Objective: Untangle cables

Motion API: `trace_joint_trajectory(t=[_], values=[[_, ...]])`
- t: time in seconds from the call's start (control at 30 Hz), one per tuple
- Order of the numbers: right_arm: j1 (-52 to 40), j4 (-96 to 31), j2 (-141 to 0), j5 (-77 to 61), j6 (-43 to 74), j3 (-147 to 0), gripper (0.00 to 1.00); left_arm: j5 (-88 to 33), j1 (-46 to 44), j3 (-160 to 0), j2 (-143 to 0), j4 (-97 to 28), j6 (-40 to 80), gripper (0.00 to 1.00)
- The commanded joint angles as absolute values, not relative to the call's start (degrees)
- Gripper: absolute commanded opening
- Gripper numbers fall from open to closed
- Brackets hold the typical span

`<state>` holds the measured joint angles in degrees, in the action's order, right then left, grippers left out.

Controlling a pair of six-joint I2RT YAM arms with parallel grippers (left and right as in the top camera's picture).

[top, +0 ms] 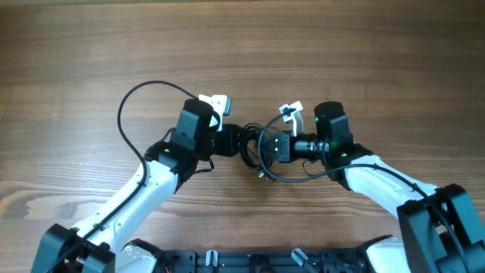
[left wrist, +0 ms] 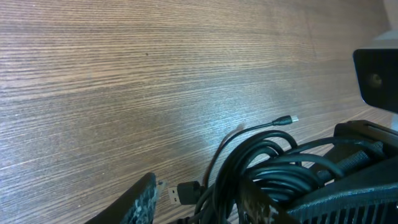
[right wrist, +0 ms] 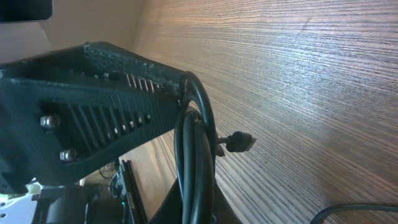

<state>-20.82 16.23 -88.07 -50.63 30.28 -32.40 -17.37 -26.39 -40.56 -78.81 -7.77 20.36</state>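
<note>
We found the two pincers nose to nose over the wooden table (top: pixel 341 53), tips almost touching, with the cables (top: pixel 252 154) bunched in a dark knot right between them. The right pincer (top: pixel 267 148) was clamped all the way down on that bundle. From its own wrist camera we saw several black loops held between its fingertips, and a short plug (right wrist: pixel 239 142) stuck out of the loops just beyond those tips, clear of the wood. The left pincer (top: pixel 241 142) stood partly open, and its wrist camera showed one finger (left wrist: pixel 140 200) on one side of the coil and the other on the far side, so the cables sat inside its jaws. We could not tell whether those fingers were pressing on the cords or only standing around them. A wide plug (left wrist: pixel 184 193) lay just inside the near finger. A thin cord ending in a small plug (left wrist: pixel 291 119) reached out ahead of the left pincer's tips, over bare table.
</note>
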Motion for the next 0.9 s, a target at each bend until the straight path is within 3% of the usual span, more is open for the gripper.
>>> trace_joint_trajectory(t=[0.0, 0.33, 0.5, 0.6, 0.87], values=[[-21.06, 16.43, -88.18, -53.69, 29.34, -32.75, 0.04, -15.2, -28.71, -40.49, -78.65, -7.51, 18.11, 0.44], [-21.06, 16.4, -88.18, -57.54, 29.32, -32.75, 0.04, 7.05, -29.67, -40.49, -78.81, -11.55, 18.63, 0.35], [-21.06, 16.4, -88.18, -61.45, 29.34, -32.75, 0.04, 8.93, -29.54, -40.49, -79.57, -12.71, 18.72, 0.35], [-21.06, 16.36, -88.18, -63.11, 29.41, -32.75, 0.04, 14.5, -27.53, -40.49, -81.41, -14.44, 24.62, 0.32], [-21.06, 16.34, -88.18, -63.09, 29.54, -32.73, 0.04, 7.07, -19.03, -40.49, -83.81, -14.79, 33.69, 0.32]])
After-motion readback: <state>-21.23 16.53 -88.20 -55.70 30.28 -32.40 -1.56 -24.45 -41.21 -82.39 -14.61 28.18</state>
